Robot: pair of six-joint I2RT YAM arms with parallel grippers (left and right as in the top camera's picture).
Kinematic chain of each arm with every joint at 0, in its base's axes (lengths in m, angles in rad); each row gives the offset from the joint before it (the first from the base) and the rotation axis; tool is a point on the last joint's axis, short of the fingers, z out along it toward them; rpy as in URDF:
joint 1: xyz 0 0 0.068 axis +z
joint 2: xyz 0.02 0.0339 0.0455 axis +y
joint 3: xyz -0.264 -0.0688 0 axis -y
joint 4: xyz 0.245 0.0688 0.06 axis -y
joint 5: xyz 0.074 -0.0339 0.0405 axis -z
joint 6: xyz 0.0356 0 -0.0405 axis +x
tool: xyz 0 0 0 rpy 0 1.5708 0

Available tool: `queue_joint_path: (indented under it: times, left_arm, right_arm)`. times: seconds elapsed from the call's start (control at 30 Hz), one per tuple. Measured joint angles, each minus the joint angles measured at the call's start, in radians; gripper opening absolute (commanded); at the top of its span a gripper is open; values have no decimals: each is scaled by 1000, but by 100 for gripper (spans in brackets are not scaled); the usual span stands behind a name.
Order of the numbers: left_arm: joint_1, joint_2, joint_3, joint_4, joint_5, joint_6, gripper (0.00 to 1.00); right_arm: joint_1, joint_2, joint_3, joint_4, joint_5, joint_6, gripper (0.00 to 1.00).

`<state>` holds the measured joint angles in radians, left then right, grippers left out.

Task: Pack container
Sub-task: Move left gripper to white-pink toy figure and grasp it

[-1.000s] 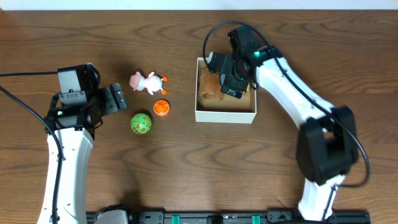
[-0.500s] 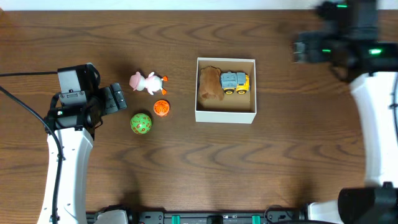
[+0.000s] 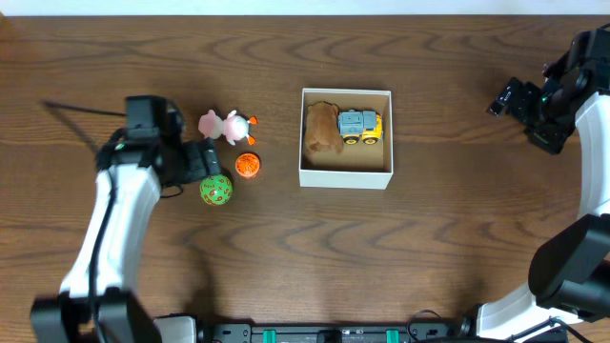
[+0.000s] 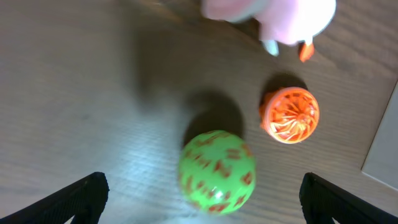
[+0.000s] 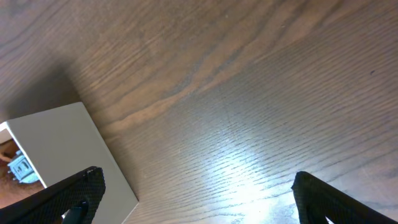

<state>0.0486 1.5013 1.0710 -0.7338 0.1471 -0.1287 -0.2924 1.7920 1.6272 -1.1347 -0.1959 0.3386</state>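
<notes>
Hovering by the green ball [image 3: 216, 190], the left gripper [image 3: 203, 160] is being held with its fingers spread wide; the ball is seen between the fingertips in the wrist view. The right gripper [image 3: 505, 99] is being held well right of the container [image 3: 345, 177], fingers apart, nothing gripped. The container is sitting mid-table [image 3: 286, 257], with a brown plush [image 3: 321, 133] and a toy truck [image 3: 359, 126] lying inside, side by side. A short, round orange piece [image 3: 247, 166] and a pink toy [image 3: 227, 126] are lying near the green ball, left of the container.
</notes>
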Motion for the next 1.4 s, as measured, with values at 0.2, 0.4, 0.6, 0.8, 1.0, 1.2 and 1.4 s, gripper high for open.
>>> queue_joint_path:
  times: [0.2,0.4,0.6,0.8,1.0,1.2,1.4]
  left_arm:
    - [-44,188,197,27,-8,72,95]
    - [-38,341,307,91,-20,101,92]
    - [-11,456,319,188,-19,105,92]
    - [31,473,319,241,12,106,83]
    - [42,519,321,270,81,105,68]
    - [41,578,328,278,142,108,50]
    - [41,575,330,267,158,107,43]
  right_arm:
    - [8,2,0,3,-8,13,99]
    - [21,3,0,0,-11,16,99]
    - [34,3,0,-13,-12,17,99]
    - [39,3,0,-20,-11,17,99]
    - [42,3,0,-21,-11,17,99]
    - [43,3,0,-29,-11,17,99]
    - [43,3,-1,-32,-11,17,99]
